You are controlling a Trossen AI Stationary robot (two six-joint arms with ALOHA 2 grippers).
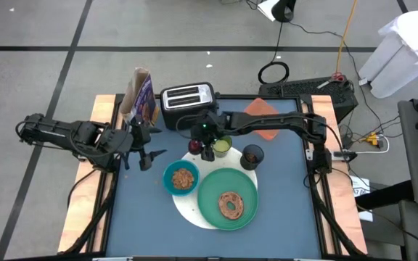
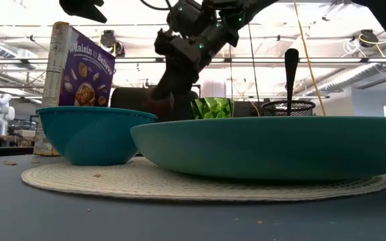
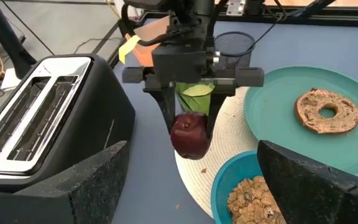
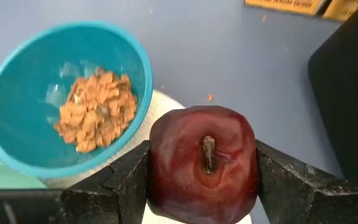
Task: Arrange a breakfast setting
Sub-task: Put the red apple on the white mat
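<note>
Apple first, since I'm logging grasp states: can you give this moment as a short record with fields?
apple: dark-red apple clamped in the right hand, beside the toaster
bowl: blue bowl with cereal, on the white mat
plate: green plate holding a bagel
left hand: left hand open, by the cereal box

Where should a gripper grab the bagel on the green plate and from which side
Come straight down from above. The bagel lies flat near the middle of the green plate, so the plate's raised rim blocks a side approach. Grip across one side of the ring, one finger in the centre hole and one outside, or span its full width if the jaws open that far.
</note>
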